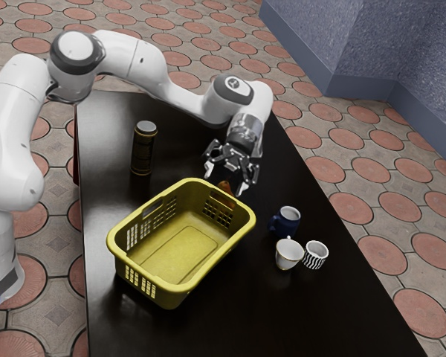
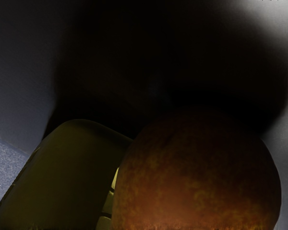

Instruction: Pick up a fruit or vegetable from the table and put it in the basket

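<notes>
A white jointed arm reaches over a glossy black table, and its black two-finger gripper hangs at the far end of a yellow plastic basket with slotted sides. The claw's fingers stand apart, with the rounded, mottled orange-red fruit or vegetable between and below them. That piece is outside the basket, just past its end rim, which hides part of it in the exterior view; whether it rests on the table I cannot tell. In the wrist view it looms large beside the olive-looking basket rim. The basket's visible floor is bare yellow. Toward the exterior view's upper left, a dark cylindrical canister with gold bands and a grey lid stands upright; any lettering on it is too small to read. On the exterior view's right of the basket are a dark blue mug, its handle toward the basket, a white cup with a thin gold-coloured rim, and, just beside that, a black-and-white striped cup. A round grey cap near the wrist bears a small emblem, too small to make out.
</notes>
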